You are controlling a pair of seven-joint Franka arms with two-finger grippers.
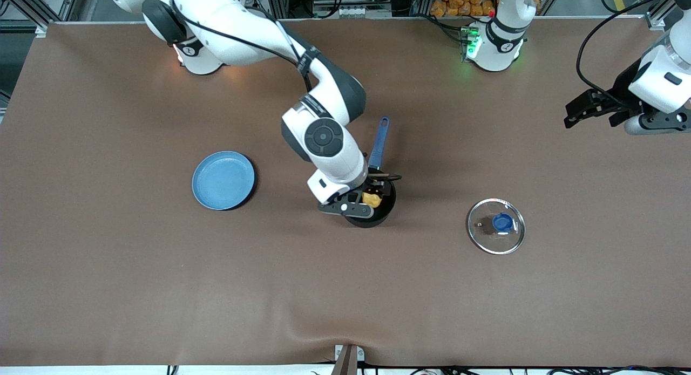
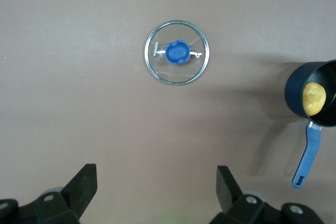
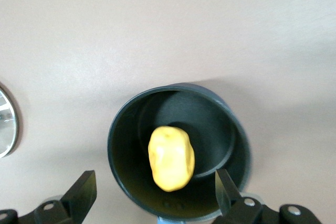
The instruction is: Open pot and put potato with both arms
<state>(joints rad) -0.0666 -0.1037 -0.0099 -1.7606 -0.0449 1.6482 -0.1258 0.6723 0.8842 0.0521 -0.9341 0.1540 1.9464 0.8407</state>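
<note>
Potato (image 3: 170, 158) lies inside the open pot (image 3: 122, 145), right gripper (image 3: 153, 191) spread wide and empty just above it. We advise lifting straight up, clear of the rim. Left gripper (image 2: 156, 188), wide and empty, waits over the table's end; lid (image 1: 496, 226) rests well apart.

black pot (image 1: 378, 210) uncovered, yellow potato (image 1: 372, 198) inside, glass lid (image 1: 496, 226) flat on table, well apart

The glass lid (image 2: 177, 52) bears a small white brand mark, too small to read.
</note>
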